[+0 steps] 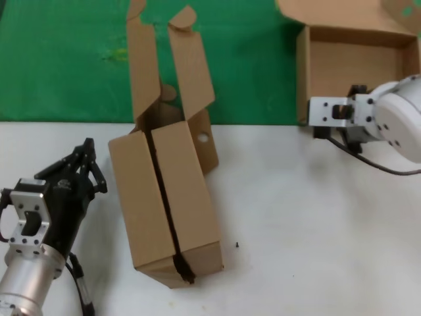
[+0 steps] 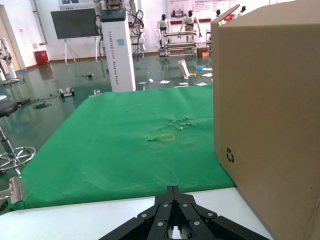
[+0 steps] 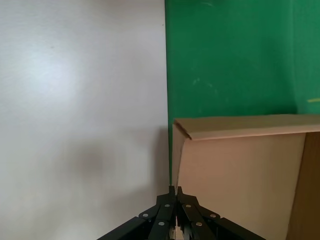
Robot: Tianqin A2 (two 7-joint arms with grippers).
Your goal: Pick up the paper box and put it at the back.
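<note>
This is a robotics lab or demonstration hall, a large open indoor space rather than a home or office. The left wrist view shows a glossy dark green floor point(image 2: 65, 75) running far back, humanoid robot figures point(image 2: 189, 20) standing in a row along the rear wall, a tall white kiosk-like column point(image 2: 118, 47), a dark display screen on a stand point(image 2: 75, 22), and a swivel stool point(image 2: 12, 150). The work surface is a white table point(image 1: 296, 217) partly covered with a green cloth point(image 1: 59, 59).
</note>
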